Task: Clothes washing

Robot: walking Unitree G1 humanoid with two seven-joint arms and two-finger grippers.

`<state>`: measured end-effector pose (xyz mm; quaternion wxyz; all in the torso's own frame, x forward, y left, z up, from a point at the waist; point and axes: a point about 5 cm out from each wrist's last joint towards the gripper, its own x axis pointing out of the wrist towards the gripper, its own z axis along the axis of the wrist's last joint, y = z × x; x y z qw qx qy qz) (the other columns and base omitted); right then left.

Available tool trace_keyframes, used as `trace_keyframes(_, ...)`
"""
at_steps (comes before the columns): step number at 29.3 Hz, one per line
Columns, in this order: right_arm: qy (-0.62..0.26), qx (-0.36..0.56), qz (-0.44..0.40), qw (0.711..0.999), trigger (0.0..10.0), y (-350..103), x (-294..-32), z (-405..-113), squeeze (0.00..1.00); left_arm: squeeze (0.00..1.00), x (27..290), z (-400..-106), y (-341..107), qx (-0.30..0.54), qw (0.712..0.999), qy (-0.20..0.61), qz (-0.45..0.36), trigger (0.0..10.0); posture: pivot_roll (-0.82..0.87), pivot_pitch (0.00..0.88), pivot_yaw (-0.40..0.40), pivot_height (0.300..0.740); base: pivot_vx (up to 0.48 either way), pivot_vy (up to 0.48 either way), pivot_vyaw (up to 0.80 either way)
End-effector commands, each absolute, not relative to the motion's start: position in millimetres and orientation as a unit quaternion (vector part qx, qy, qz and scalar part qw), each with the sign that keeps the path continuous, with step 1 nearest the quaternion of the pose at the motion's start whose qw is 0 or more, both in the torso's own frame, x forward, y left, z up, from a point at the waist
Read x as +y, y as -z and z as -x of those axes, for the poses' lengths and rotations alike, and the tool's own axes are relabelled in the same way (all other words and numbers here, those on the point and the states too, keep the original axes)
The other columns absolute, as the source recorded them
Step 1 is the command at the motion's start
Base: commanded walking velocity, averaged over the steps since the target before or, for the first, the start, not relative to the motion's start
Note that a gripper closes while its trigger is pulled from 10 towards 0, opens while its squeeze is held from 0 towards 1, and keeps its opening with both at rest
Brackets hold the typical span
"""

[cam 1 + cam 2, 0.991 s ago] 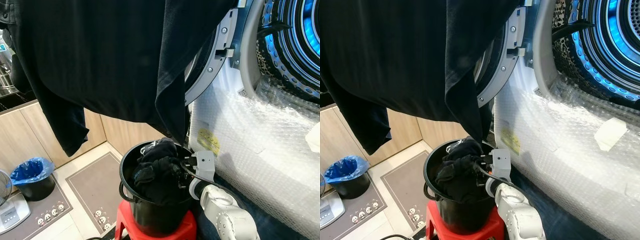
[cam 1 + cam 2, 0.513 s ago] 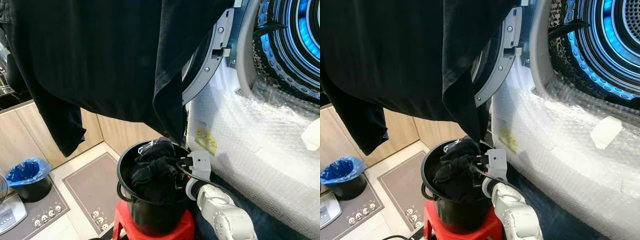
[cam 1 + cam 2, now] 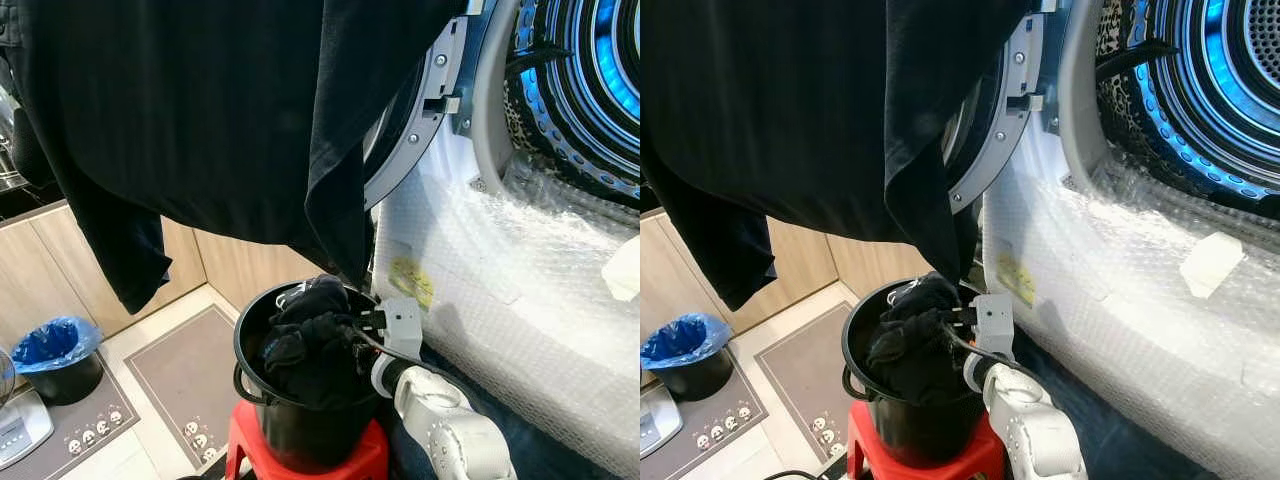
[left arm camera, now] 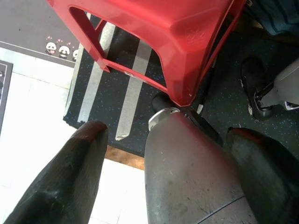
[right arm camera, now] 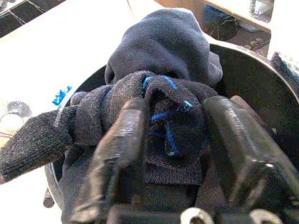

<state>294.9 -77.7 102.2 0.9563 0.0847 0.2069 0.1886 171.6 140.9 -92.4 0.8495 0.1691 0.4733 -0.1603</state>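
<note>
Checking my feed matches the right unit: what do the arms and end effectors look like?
The right arm is glossy silver-white with rounded segments, a pale grey boxy wrist housing and a black cable looping beside it. Right end effector: two long black fingers. Left end effector: same black fingers around a silver-grey body.

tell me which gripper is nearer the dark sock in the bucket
Right. The right gripper has its fingers apart over the dark sock atop the clothes in the black bucket. The left gripper hangs low beside the red stool, near the floor.

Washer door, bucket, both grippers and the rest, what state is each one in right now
Washer door: open.
Drum: lit blue.
Black bucket: upright on red stool, full of dark clothes.
Right gripper: partly open, at dark sock.
Left gripper: open, beside the stool.
Blue-lined bin: upright.
</note>
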Motion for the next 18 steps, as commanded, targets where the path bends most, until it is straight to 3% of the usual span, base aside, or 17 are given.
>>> trace_keyframes(1,-0.197,0.2,-0.085,0.956,0.0,-106.4,-75.6,-294.2,0.0,0.0,144.2,-167.4,94.5,0.485,0.843,0.159,-0.172,10.0,-0.07,0.0,-0.002,0.74,0.0,0.0,0.0)
trace_keyframes(18,-0.2,0.215,-0.065,0.954,0.0,-102.5,-73.5,-293.0,0.0,0.0,143.4,-169.6,93.6,0.482,0.844,0.16,-0.174,10.0,-0.07,0.0,-0.007,0.74,0.0,0.0,0.0)
